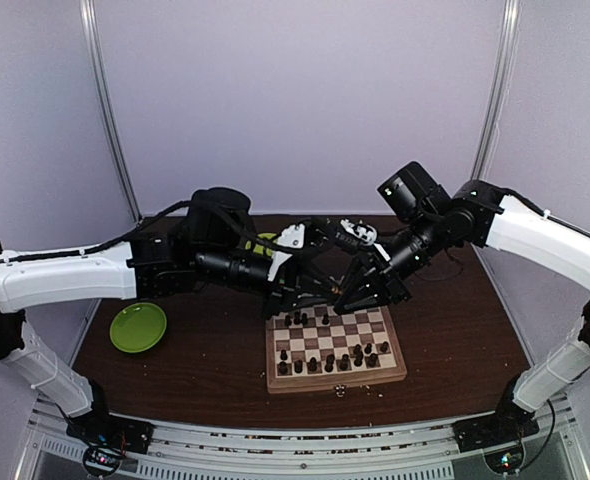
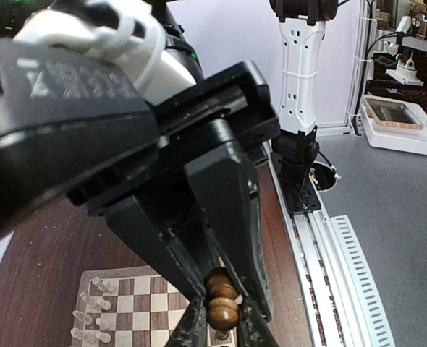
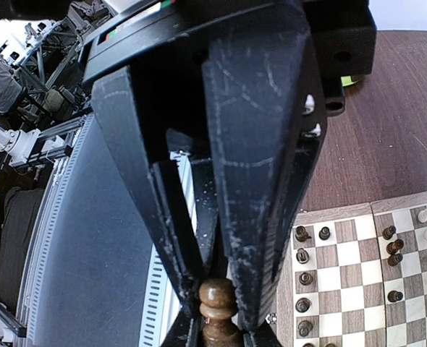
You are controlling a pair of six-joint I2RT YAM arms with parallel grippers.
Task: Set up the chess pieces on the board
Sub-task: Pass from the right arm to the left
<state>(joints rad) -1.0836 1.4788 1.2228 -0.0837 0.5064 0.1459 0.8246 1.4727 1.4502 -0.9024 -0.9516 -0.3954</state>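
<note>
The left gripper (image 2: 223, 324) is pinched narrow on a brown piece (image 2: 223, 307), whose round head and body show between the black fingertips (image 2: 244, 282). The right gripper (image 3: 218, 329) is closed the same way on a second brown piece (image 3: 217, 296), with the knob between its tips. Neither piece touches the board (image 1: 337, 384).

From above, both grippers hang over the board's far half. The left one and the right one are both toward the middle of that half, near each other.

Dark pieces (image 1: 327, 362) stand scattered along the board's near rows, with a few more in a far-left group (image 1: 300, 319). White pieces (image 2: 90, 318) stand grouped on the board in the left wrist view. From above they are hidden behind the grippers.

The left arm (image 1: 65, 278) reaches in from the board's left and the right arm (image 1: 545, 235) from its right, and their grippers meet above the far half.

The board lies on a brown table (image 1: 455, 320). A green plate (image 1: 138, 327) lies on the table well left of the board. A lime bowl (image 1: 264, 243) shows in part behind the left arm, beyond the board's far-left corner.
</note>
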